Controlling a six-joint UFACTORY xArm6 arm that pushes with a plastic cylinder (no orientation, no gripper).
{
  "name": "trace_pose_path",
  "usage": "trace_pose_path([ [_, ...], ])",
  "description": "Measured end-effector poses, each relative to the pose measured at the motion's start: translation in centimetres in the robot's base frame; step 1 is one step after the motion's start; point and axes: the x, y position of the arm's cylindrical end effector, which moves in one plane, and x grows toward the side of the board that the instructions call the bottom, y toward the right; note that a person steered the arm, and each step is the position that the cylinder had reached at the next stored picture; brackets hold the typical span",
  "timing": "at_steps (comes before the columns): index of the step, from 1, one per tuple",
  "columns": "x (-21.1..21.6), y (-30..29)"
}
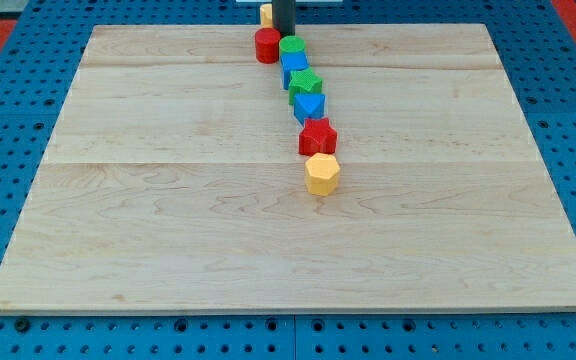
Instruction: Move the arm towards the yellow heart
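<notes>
A: Yellow heart (265, 14) — where is it?
B: At the board's (168, 220) top edge, just left of my tip (283, 34), mostly hidden behind the rod.
A: Any pincer, wide or narrow?
B: None; only a bare rod.
A: Around the heart?
B: Red cylinder (267, 46) just below; green cylinder (291, 46), blue block (294, 68), green star (305, 85), blue block (310, 107), red star (317, 136), yellow hexagon (322, 173) trailing down-right.

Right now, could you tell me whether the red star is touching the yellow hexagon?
Cannot tell. In the camera view, the red star sits directly above the yellow hexagon; their outlines meet, with no plain gap or contact visible.
</notes>
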Motion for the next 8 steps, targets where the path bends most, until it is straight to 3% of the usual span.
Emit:
trace_pose_path([
  [1,0.6,-2.4],
  [2,0.4,-9.0],
  [4,-1.6,-11.4],
  [5,-1.0,-10.2],
  [7,-0.8,4.4],
  [8,-1.0,7.2],
])
